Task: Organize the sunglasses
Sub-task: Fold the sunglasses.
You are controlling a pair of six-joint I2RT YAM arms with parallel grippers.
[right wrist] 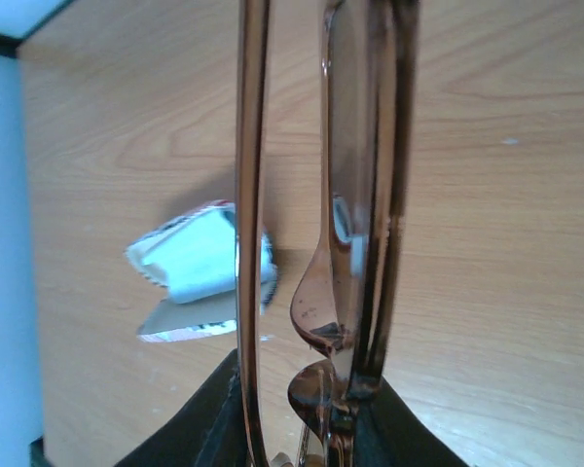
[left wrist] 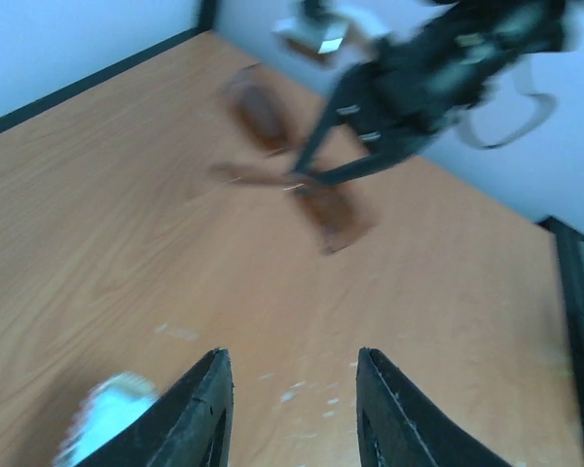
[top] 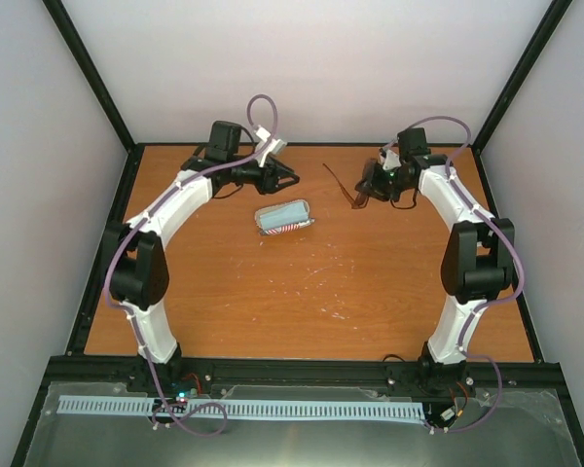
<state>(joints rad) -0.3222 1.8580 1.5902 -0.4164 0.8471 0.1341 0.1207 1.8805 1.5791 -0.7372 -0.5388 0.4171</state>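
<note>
1. Top external view is showing the right gripper point(top: 367, 188) clamping the sunglasses point(top: 341, 183) over the table, just right of centre.
2. Left gripper point(top: 292, 179) is hovering nearby, fingers partly open.
3. Flag-patterned case point(top: 297, 226) is lying open between the 2 arms, holding a light blue cloth point(top: 281, 213).

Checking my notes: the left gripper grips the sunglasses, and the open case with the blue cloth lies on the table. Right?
Not quite. The right gripper holds the sunglasses, as the right wrist view shows; the left gripper is open and empty. The case with the blue cloth does lie on the table.
</note>
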